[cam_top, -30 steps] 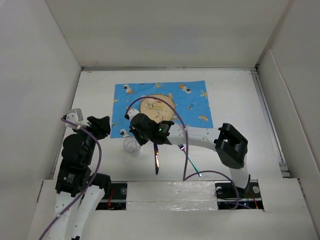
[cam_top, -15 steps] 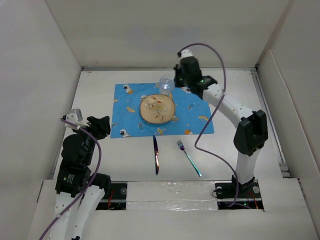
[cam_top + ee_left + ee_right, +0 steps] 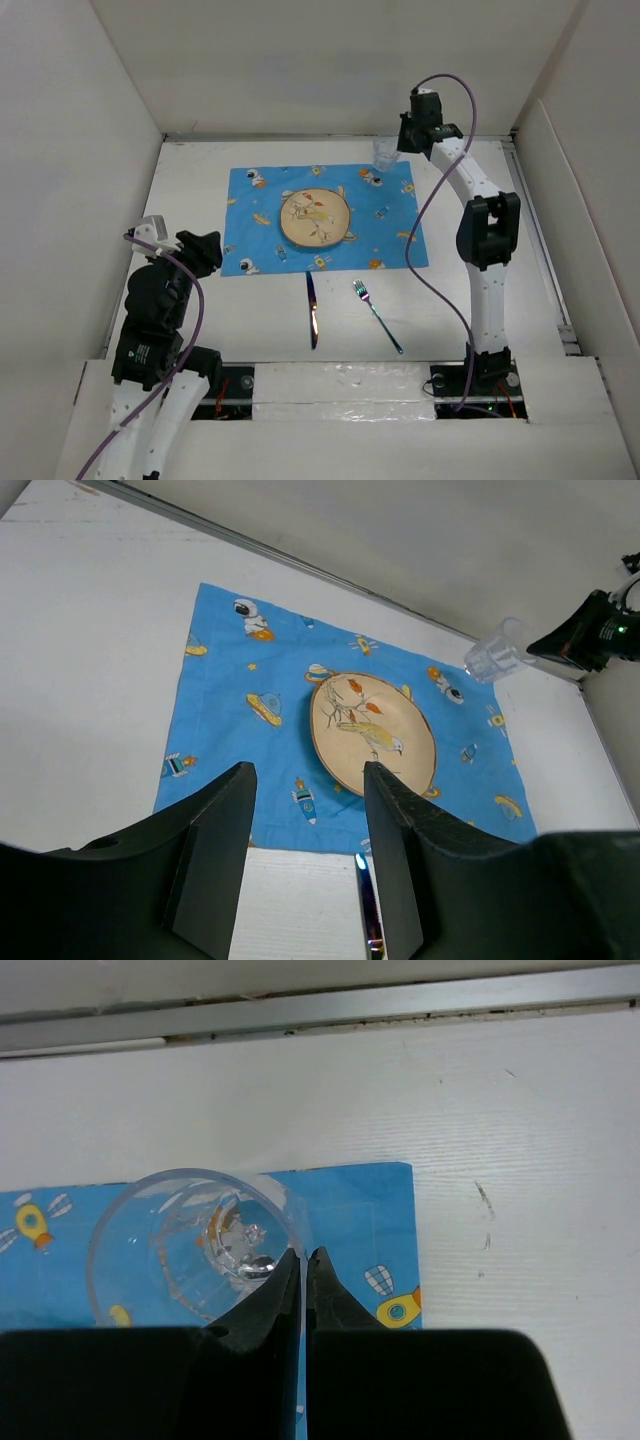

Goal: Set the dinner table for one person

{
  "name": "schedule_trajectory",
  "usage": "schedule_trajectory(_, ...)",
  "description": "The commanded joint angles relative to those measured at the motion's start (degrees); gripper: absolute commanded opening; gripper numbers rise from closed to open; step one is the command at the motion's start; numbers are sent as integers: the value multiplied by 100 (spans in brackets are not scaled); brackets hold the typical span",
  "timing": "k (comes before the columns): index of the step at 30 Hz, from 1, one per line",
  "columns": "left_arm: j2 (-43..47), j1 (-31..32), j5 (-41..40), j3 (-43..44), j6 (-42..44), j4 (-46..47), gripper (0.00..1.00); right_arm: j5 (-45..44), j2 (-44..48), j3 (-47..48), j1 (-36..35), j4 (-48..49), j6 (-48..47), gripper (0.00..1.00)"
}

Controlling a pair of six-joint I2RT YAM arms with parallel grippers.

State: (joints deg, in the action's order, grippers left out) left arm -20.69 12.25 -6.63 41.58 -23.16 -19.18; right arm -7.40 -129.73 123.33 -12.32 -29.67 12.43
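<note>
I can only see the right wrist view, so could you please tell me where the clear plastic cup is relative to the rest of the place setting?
Observer: The clear plastic cup is over the far right corner of the blue cartoon-print cloth placemat, beyond and right of the round tan bird-painted plate at the placemat's middle.
Operator: Thank you. Is the cutlery out?
Observer: Yes, an iridescent metal knife and an iridescent metal fork lie on the white tabletop, on the near side of the placemat, fork to the right.
Operator: And the left arm, please?
Observer: The left gripper hovers by the placemat's near left corner, jaws open and empty.
</note>
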Motion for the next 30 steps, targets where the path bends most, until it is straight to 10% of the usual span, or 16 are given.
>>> schedule_trajectory(1,-58,-30,-13,-10,13,160,44,195,-17,473,133,-241,14,0)
schedule_trajectory(17,-93,-30,4,-19,13,160,44,-157,150,-608,238,216,85,0)
schedule_trajectory(22,-85,-30,13,-19,13,160,44,-95,316,-757,238,278,120,40)
schedule_trajectory(30,-23,-30,66,-19,22,178,45,-104,1712,-1380,46,672,155,53)
